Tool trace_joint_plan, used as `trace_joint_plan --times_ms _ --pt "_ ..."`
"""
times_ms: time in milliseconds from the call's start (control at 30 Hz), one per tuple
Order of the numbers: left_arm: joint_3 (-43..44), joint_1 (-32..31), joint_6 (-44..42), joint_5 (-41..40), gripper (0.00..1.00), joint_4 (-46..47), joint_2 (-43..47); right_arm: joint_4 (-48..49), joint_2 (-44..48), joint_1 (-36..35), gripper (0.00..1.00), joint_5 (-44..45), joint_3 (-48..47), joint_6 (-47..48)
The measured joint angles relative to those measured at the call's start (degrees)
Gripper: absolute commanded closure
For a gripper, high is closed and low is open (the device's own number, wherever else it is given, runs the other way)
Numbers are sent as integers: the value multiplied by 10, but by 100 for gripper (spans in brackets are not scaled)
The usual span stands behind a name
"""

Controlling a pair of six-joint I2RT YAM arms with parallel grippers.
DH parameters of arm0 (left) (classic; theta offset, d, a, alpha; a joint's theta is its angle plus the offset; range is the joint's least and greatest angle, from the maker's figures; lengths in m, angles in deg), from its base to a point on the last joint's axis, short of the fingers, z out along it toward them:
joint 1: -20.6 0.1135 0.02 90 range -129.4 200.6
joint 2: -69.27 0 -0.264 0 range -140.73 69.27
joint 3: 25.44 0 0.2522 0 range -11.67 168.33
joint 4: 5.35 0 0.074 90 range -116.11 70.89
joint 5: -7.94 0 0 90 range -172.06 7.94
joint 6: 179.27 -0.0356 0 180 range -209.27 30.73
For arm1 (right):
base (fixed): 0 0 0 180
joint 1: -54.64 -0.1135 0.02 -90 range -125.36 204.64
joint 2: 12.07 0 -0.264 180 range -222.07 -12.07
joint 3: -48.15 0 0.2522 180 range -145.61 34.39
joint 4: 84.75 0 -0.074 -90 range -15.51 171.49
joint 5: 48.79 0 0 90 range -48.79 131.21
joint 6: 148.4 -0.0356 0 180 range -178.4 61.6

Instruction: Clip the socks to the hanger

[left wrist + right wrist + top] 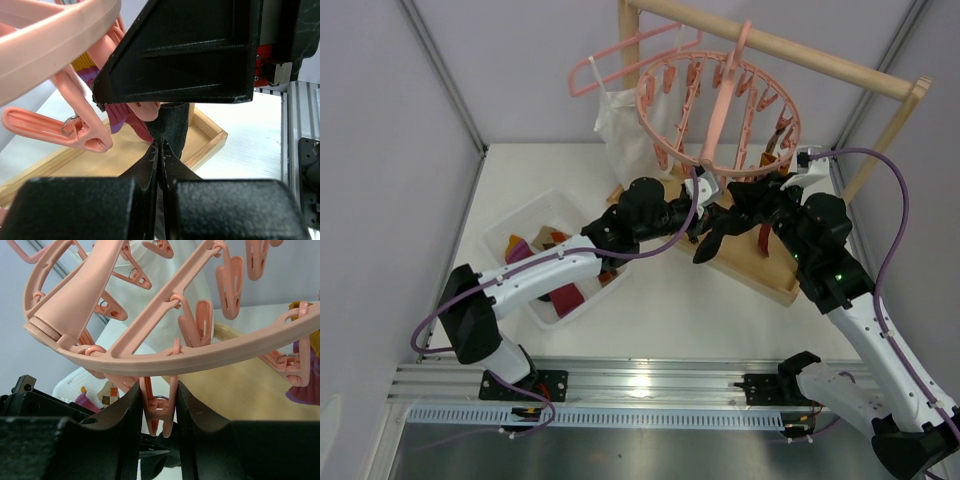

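The round pink hanger hangs from the wooden rail. Under its near rim, my right gripper is shut on a dangling pink clip, squeezing its handles so that its lower tips stand apart. My left gripper is shut on a black sock and holds it upright just below that clip, where the sock shows dark under the clip's tips. The two grippers meet near the black sock. A purple and yellow sock hangs clipped at the hanger's right. More socks lie in the white bin.
A white camisole on a thin pink coat hanger hangs left of the round hanger. The rack's wooden base tray lies under both grippers. The wooden rail and its post stand behind. Grey walls close in both sides.
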Motion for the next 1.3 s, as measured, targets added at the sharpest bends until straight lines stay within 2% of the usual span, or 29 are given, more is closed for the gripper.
trace_joint_plan --times_ms 467,1300 --pt "-34 0 10 0 99 23 3 3 0 1 100 4 5 0" --pt "-35 0 15 2 99 49 17 6 0 4 100 -1 8 -11"
